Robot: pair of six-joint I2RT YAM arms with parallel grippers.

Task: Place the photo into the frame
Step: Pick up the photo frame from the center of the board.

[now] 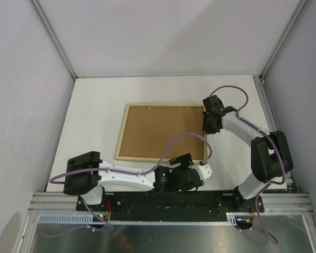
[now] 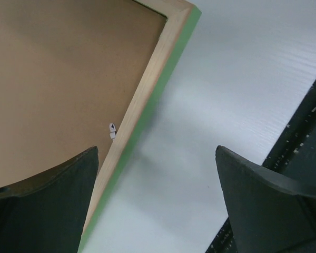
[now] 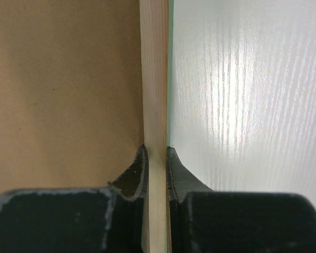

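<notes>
The white tabletop (image 1: 95,105) carries the frame (image 3: 154,79), which lies flat near the middle and slightly right, back side up and turned a little out of square. It is a large thin rectangle. Its rails are pale natural wood on the upward face, and a strip of green shows along the outer edge in the left wrist view. The brown backing board (image 1: 158,129) fills the opening, plain and matte with a few faint specks. The frame's front faces the tabletop, so that side and whatever lies under the board cannot be seen.

The right tool (image 3: 156,148) is clamped on the frame's right rail near its middle, one finger on the board side and one on the outer side. Its own body cuts off the rail below the grip. The left tool (image 2: 157,153) hangs just beside the frame's near right corner with its fingers wide apart and nothing gripped between them. Its left finger covers part of the board, and how high it stands above the frame cannot be told.

A purple cable (image 1: 187,134) arcs across the board's near right part. A small white clip (image 2: 111,128) sits against the rail's inner edge, too small to make out.
</notes>
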